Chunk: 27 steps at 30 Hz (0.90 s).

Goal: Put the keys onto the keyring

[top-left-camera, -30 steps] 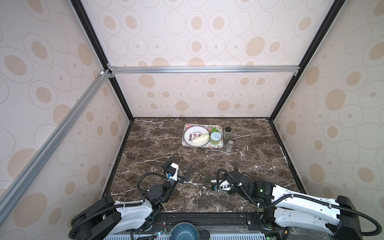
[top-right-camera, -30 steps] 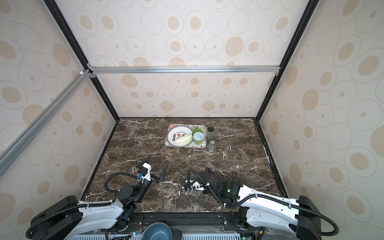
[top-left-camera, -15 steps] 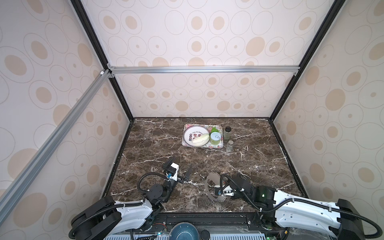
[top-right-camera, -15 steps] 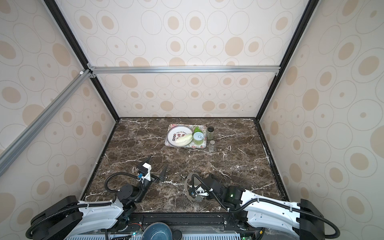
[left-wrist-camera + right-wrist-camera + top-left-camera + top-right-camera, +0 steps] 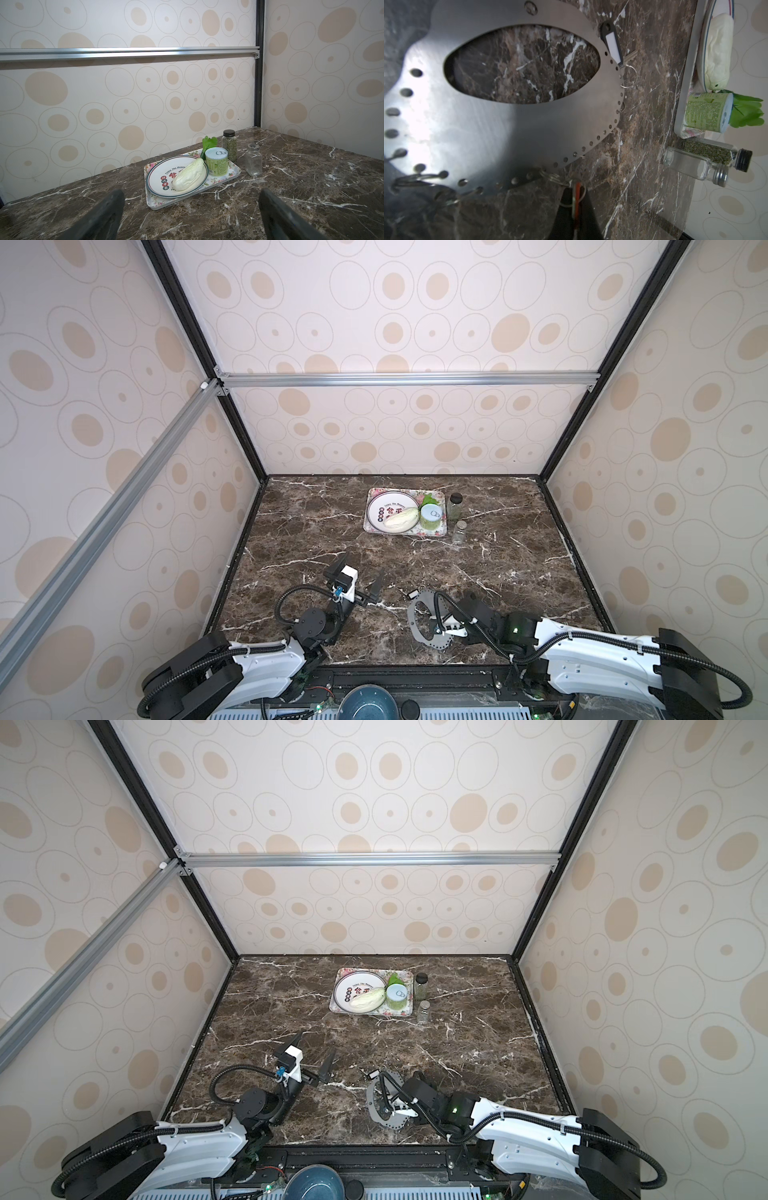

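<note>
The right claw (image 5: 576,205) has drawn back toward the counter's (image 5: 498,572) front edge, keyring (image 5: 508,135) with it — clenched on the red-tagged key (image 5: 577,190) at its rim; left claw (image 5: 360,572) released. Setting-down step — next the right claw opens to let go.

In both top views soft, even light brightens the walls (image 5: 395,302); the dark bench (image 5: 415,564) at six o'clock shows faint shadows. Wall ovals stretch toward edges. Close up, the keyring (image 5: 508,128) glares white and blurs.

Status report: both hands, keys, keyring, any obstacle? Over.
Left hand open, empty. Right hand shut on red key, at rim of keyring. Black key at that rim too. Nothing in the way.
</note>
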### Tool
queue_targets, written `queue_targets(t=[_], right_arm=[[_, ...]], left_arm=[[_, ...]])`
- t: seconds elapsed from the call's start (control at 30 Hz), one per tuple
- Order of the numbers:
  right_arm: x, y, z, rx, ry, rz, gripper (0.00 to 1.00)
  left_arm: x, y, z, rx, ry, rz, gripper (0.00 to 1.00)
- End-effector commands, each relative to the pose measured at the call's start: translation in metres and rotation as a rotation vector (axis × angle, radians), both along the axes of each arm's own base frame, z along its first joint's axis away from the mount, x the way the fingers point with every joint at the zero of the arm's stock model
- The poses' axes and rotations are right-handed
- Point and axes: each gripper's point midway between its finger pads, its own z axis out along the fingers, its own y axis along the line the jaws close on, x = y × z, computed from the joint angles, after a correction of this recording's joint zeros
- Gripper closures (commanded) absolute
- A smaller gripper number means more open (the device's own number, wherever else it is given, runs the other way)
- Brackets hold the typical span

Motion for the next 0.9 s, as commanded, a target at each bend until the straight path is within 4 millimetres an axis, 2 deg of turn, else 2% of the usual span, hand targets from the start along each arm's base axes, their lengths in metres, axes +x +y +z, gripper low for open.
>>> queue_targets(t=[0.0,0.5,0.6,0.87], right_arm=[[0.001,-0.006,0.003,-0.008,-0.01,-0.017,1.0],[-0.005,-0.033,0.005,-0.126,0.008,0.002,1.0],[-0.008,-0.033,0.005,-0.119,0.012,0.021,1.0],[-0.01,-0.029,0.002,-0.092,0.021,0.036,0.78]], left_arm=[[0.001,0.004,0.0,0.008,-0.006,0.015,0.0],[0.001,0.003,-0.001,0.008,-0.005,0.014,0.0],[0.001,0.003,-0.001,0.008,-0.005,0.014,0.0],[0.002,0.005,0.0,0.013,-0.008,0.026,0.0]])
